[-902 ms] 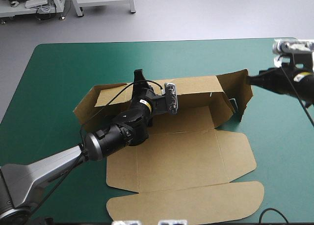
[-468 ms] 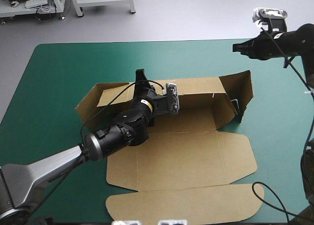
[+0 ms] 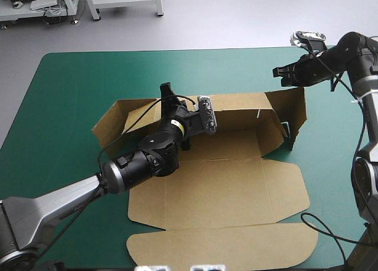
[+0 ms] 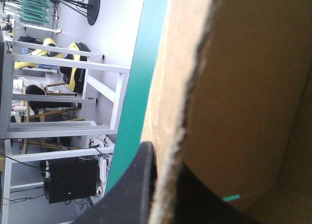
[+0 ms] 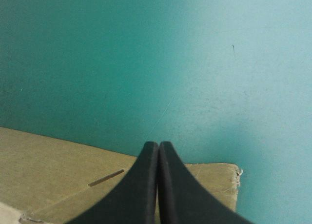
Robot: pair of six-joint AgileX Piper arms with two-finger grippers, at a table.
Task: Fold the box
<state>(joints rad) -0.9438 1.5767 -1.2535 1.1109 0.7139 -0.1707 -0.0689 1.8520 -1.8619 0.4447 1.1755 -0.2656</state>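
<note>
The brown box (image 3: 212,182) lies mid-table with its back wall and right end wall raised and its lid flat toward the near edge. My left gripper (image 3: 167,94) sits at the top of the back wall, left of its middle. In the left wrist view, my left gripper (image 4: 165,185) is shut on the box's board edge (image 4: 243,87), one black finger on each side. My right gripper (image 3: 279,72) hovers shut just above the right rear corner. In the right wrist view, my right gripper (image 5: 158,146) forms one pointed arch over the box wall (image 5: 58,170), holding nothing.
The left end flap (image 3: 109,120) leans outward at the box's left. The lid's rounded flap (image 3: 218,247) reaches nearly to the table's near edge. Bare teal-green cover (image 3: 71,88) lies to the left, behind and to the right of the box.
My right arm has swung in from the table's right edge to above the box's right rear corner. The left gripper keeps its hold on the back wall, which has shifted slightly.
</note>
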